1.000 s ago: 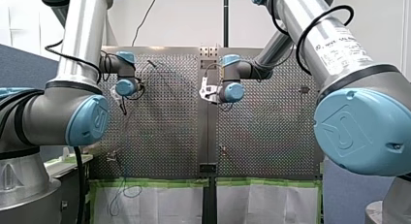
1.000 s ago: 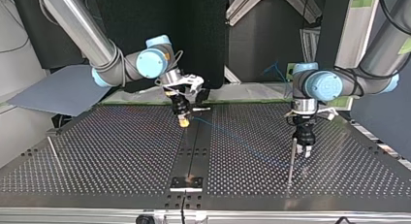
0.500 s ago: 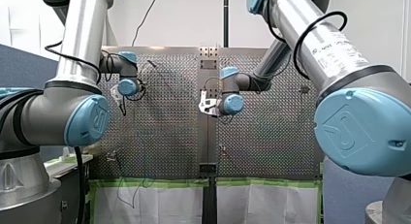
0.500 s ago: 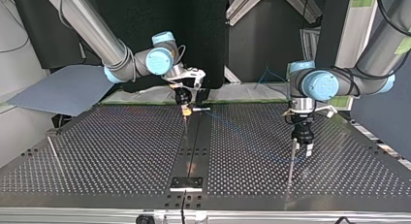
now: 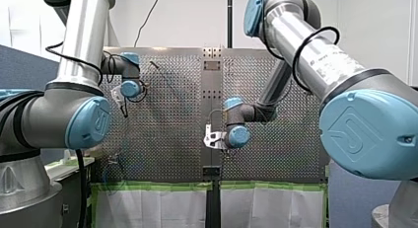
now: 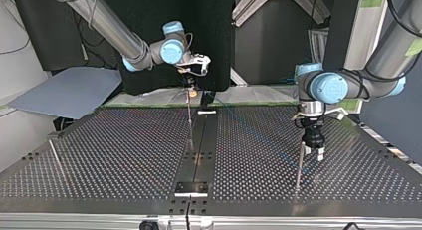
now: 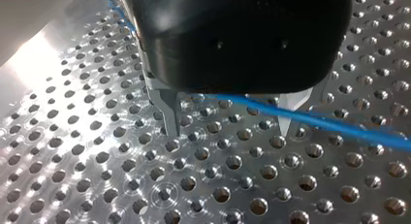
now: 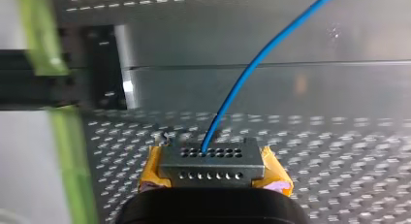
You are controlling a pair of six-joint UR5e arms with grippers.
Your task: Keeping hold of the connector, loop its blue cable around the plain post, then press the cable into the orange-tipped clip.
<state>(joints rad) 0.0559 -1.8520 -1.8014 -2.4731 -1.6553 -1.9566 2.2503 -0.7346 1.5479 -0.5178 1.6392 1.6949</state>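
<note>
**Blue on steel: the looping step was in hand**

My right gripper (image 8: 212, 175) was closed on the connector (image 8: 211, 158), with a yellow pad (image 8: 274, 176) pressed to each end of its metal body. The blue cable (image 8: 252, 69) left the connector's face and curved away ahead of the gripper. In the top view this gripper hung at twelve o'clock, above the far edge of the perforated table (image 6: 124, 155).

My left gripper (image 7: 229, 131) stood at about four o'clock in that view, low over the table. Its metal fingers (image 7: 169, 112) were spread wide and held nothing, and the cable crossed the gap between them just above the holes. A thin post (image 6: 298, 168) rose just beside it, at its seven o'clock. A second post (image 6: 190, 125) stood near the table's middle.

I judged the loop to be the step under way. Whether the cable already bore on the thin post could not be told, nor which upright carried the orange tip. The next move would call for a firm hold on the connector while the cable was swept round the post. It would have to stay low enough to catch the post, with slack kept for the clip.
</note>
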